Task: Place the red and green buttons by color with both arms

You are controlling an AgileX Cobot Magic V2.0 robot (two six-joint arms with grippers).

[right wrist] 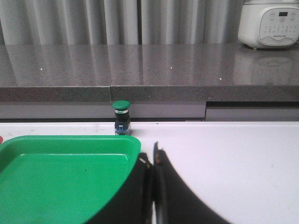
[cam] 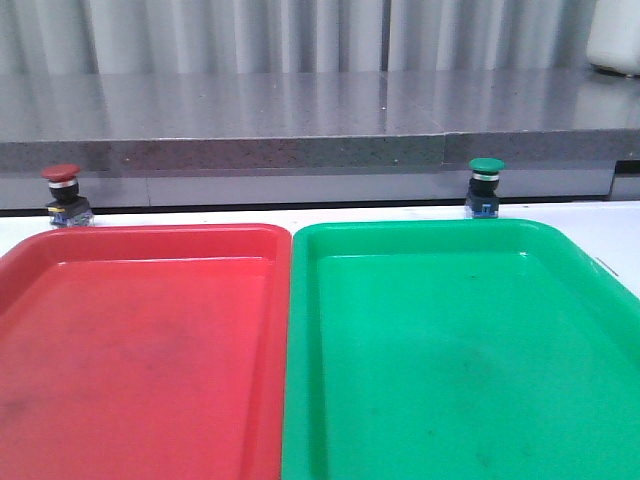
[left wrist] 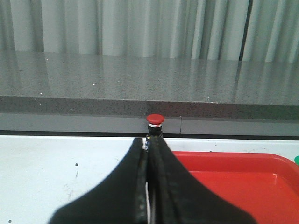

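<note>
The red button (cam: 64, 194) stands upright on the white table behind the far left corner of the red tray (cam: 140, 350). The green button (cam: 486, 186) stands upright behind the far edge of the green tray (cam: 460, 360). Neither arm shows in the front view. In the left wrist view my left gripper (left wrist: 149, 145) is shut and empty, its tips lined up with the red button (left wrist: 155, 124) farther off. In the right wrist view my right gripper (right wrist: 150, 156) is shut and empty, over the tray's corner; the green button (right wrist: 122, 117) stands beyond it, a little to the side.
The two trays lie side by side and touch in the middle. A grey stone ledge (cam: 300, 125) runs along the back of the table, just behind both buttons. A white appliance (right wrist: 270, 23) stands on the ledge at the far right. Grey curtains hang behind.
</note>
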